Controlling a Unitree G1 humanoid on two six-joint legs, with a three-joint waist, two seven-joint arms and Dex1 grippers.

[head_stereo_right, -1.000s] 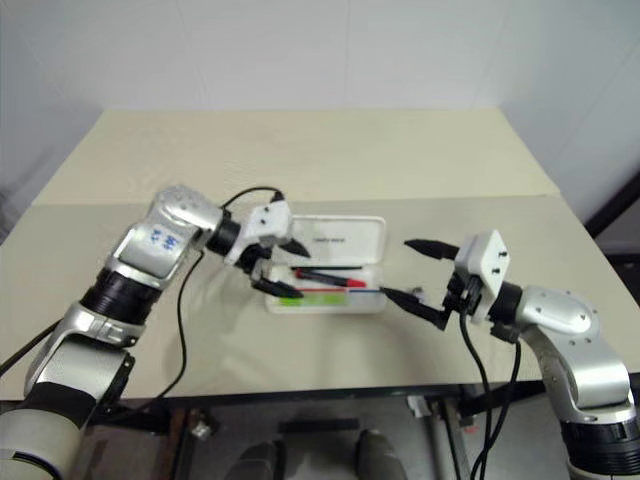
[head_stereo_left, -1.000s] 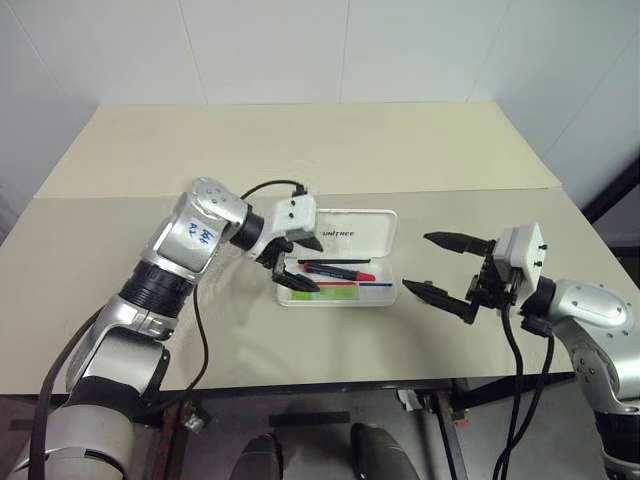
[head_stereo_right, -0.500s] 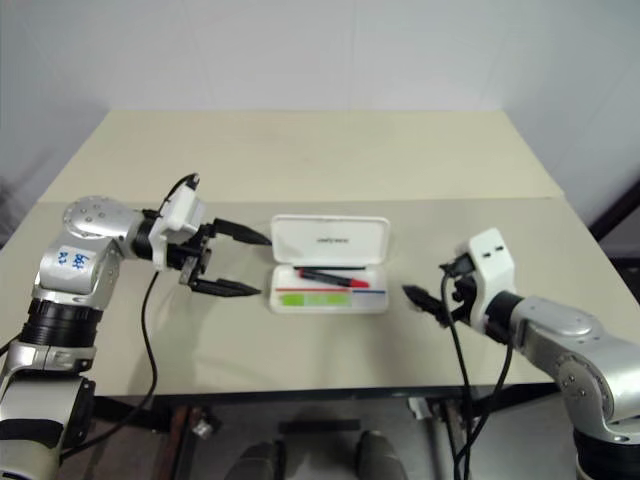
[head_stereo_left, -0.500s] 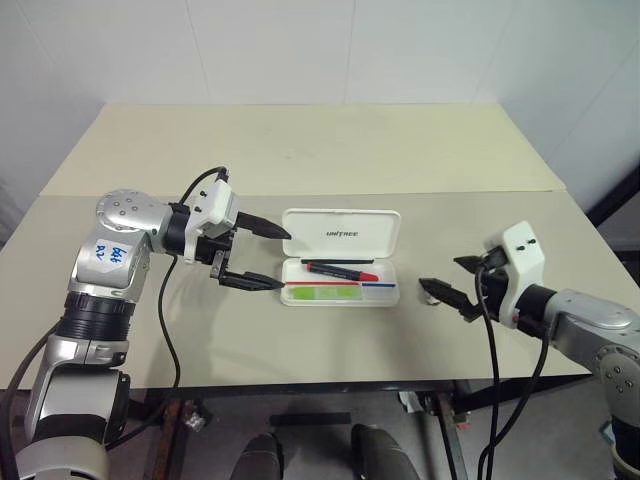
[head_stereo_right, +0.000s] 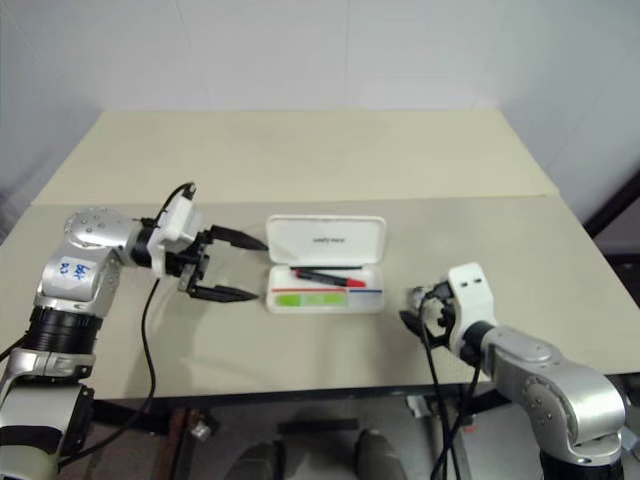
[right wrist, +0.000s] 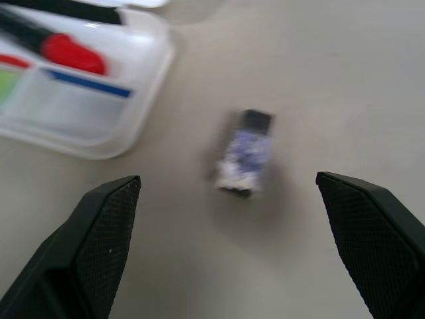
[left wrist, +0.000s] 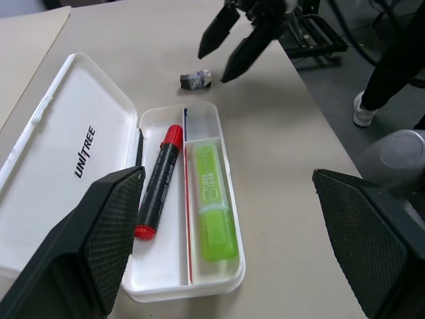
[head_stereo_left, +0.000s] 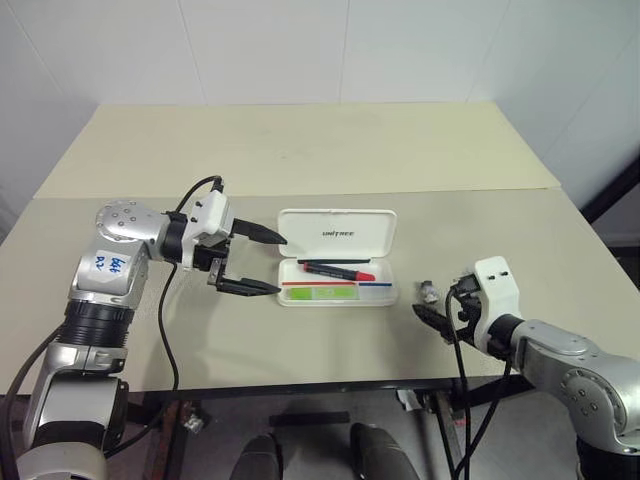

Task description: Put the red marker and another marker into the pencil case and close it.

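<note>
The white pencil case (head_stereo_left: pixel 337 233) lies open in the middle of the table, lid flat at the back. In its tray lie the red marker (head_stereo_left: pixel 337 269), dark with a red end, and the green marker (left wrist: pixel 214 203) in the compartment beside it. My left gripper (head_stereo_left: pixel 280 265) hovers open just left of the tray, pointing at it, with nothing between its fingers. My right gripper (head_stereo_left: pixel 437 308) is open and low over the table to the right of the case.
A small grey lump (head_stereo_left: pixel 428 291) lies on the table just right of the tray, in front of the right gripper's fingers (right wrist: pixel 99 226). The table's front edge (head_stereo_left: pixel 330 382) is close to the right gripper.
My left gripper has pulled back leftward out of the case, empty. My right gripper has sunk toward the table and turned, ending near the small grey lump.
</note>
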